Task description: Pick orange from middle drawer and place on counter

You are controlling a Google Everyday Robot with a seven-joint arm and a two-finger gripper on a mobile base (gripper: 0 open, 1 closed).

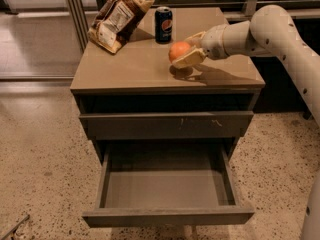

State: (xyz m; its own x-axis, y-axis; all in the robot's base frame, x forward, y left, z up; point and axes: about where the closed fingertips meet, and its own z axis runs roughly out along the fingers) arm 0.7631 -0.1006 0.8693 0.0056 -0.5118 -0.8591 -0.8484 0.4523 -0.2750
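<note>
Speckled terrazzo floor (pixel 40 154) surrounds the tan table (pixel 125 66), where the gripper (pixel 187 50), reaching in from the right, has its jaws closed on the orange (pixel 178 50) just above the top, near a Pepsi can (pixel 163 24) and chip bag (pixel 117 16), with the middle drawer (pixel 167 216) pulled open below.

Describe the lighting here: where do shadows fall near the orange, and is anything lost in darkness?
Camera view: the orange, held in the gripper above the counter, casts a soft shadow just below, stretching along under the arm; camera view: the recess beneath the counter is nearly black, while the open middle drawer is shadowed at the back and lighter at the front.
</note>
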